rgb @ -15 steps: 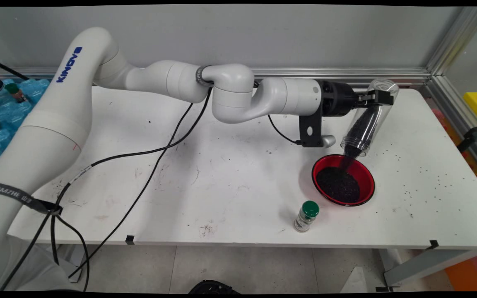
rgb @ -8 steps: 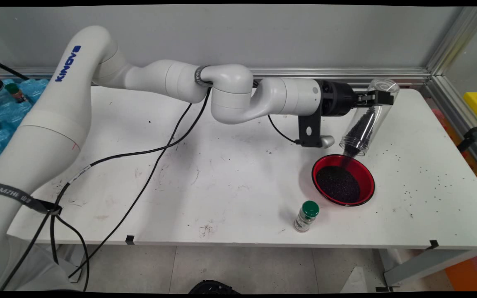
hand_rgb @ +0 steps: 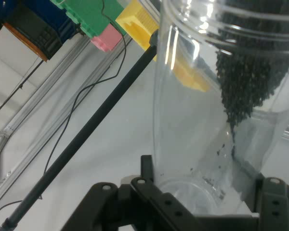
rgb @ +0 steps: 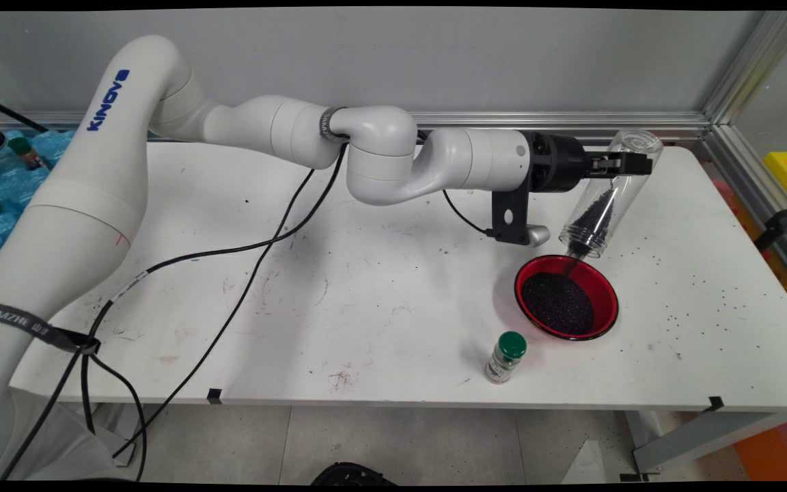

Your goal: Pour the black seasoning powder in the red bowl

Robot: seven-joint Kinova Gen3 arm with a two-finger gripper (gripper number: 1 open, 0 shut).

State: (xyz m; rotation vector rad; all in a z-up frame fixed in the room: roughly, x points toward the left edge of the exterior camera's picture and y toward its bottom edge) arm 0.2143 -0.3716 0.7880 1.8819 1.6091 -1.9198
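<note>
Main view: grains could miss the bowl

Gripper [rgb: 629, 164] clamps the clear jar [rgb: 605, 198] near its base, mouth tilted down over the red bowl's [rgb: 605, 287] far rim. Black grains [rgb: 595, 215] fall close to that edge; a slight drift would scatter more across the table [rgb: 366, 287].

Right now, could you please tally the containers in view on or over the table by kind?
Clear plastic jar, tipped mouth-down in the gripper with black grains in it: 1
Red bowl of black grains: 1
Small green-capped bottle, upright: 1
Total: 3
</note>
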